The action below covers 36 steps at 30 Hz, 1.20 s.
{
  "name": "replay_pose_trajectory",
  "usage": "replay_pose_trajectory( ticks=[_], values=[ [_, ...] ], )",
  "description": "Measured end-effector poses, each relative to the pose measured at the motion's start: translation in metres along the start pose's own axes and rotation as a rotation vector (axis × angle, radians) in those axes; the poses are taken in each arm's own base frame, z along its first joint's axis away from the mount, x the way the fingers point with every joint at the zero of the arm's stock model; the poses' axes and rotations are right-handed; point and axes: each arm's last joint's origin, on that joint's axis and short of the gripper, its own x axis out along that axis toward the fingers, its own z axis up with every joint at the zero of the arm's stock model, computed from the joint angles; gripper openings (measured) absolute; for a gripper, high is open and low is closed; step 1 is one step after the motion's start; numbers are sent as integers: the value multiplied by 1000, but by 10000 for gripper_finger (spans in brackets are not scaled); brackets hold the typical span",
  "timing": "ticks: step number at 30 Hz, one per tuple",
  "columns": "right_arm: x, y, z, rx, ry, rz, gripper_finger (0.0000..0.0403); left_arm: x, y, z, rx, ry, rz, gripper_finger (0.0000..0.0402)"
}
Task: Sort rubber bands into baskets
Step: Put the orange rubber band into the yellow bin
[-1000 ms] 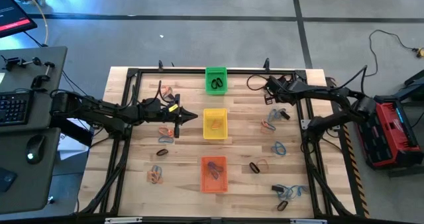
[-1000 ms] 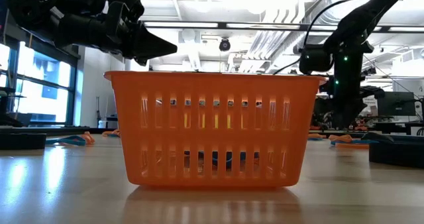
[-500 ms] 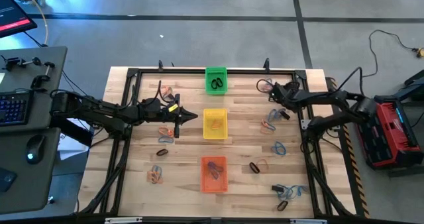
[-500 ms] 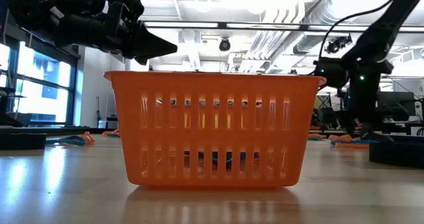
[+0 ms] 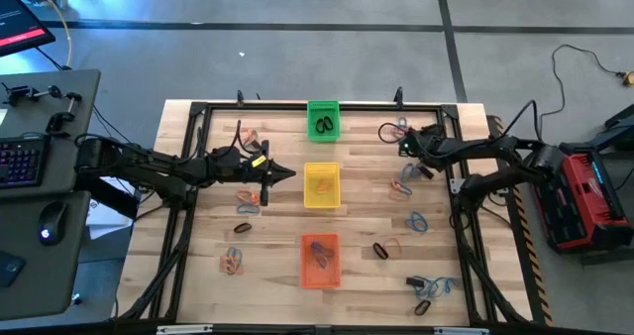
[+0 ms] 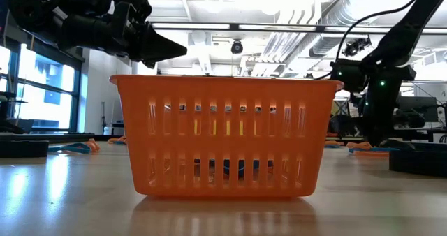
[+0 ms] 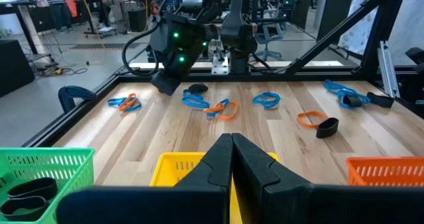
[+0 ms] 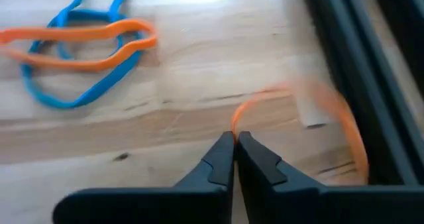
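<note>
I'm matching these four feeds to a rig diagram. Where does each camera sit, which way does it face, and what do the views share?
High view: overhead, straight down on the table; both arms show.
Low view: tabletop height, level across; the orange basket fills it, arms enter from above.
Left wrist view: on the left arm, past the shut left gripper toward the yellow basket and the far right arm.
Right wrist view: on the right arm, down at the wood; the right gripper pinches an orange rubber band.
Shared: the orange basket shows in high, low and left wrist views.
</note>
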Motion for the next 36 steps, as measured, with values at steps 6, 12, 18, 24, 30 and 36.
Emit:
replay_pose_trajectory(
  ticks=[6,12,18,24,30,36],
  values=[
    [-15,18,4,-79,44,80,2,0,0,1,-18,-8,0,0],
    [-33,37,6,-151,18,154,0,0,0,1,-23,-15,0,0],
    [-56,55,8,-219,-15,225,0,0,0,3,-23,-30,2,0],
    [-85,77,11,-294,-67,345,0,0,0,7,-21,-71,4,0],
    [-121,97,8,-370,-119,481,0,0,0,6,-21,-67,5,0],
    [-163,113,-11,-501,-143,710,0,0,0,6,-33,-62,6,0]
  ],
)
